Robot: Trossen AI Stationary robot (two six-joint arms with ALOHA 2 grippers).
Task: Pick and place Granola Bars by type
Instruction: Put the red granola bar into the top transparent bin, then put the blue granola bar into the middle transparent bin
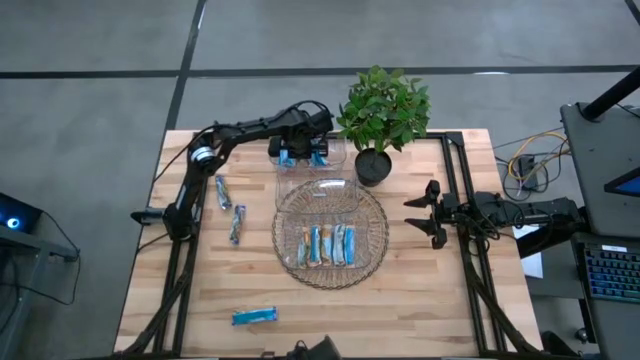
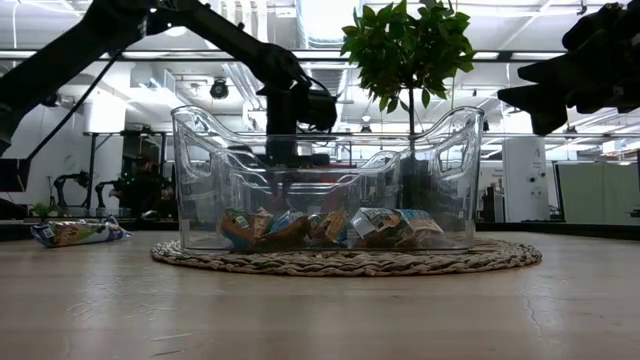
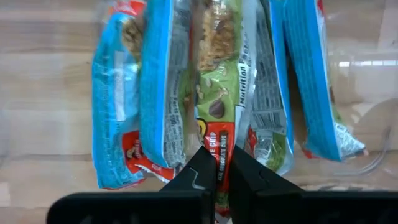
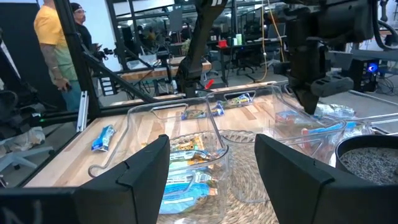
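High view first: my left hand (image 1: 300, 152) hangs over a small clear plastic tub (image 1: 308, 152) just behind the round woven wicker mat (image 1: 330, 233), next to the potted green plant (image 1: 383, 118). Its fingers (image 3: 202, 171) are pressed together, with the green-and-blue granola bar (image 3: 217, 93) in the tub right under their tips; I cannot tell if I am pinching it. Five foil bars show in that tub in my left wrist view. On the mat stands a larger clear plastic container (image 1: 330, 225) holding about five blue wrapped bars (image 1: 327, 245) side by side. Left of the mat, three more blue bars lie on the wooden bench (image 1: 420, 300): two (image 1: 228, 205) near my arm's base, one (image 1: 254, 316) toward the front edge. My right hand (image 1: 432, 213) waits right of the mat, fingers spread, holding nothing.
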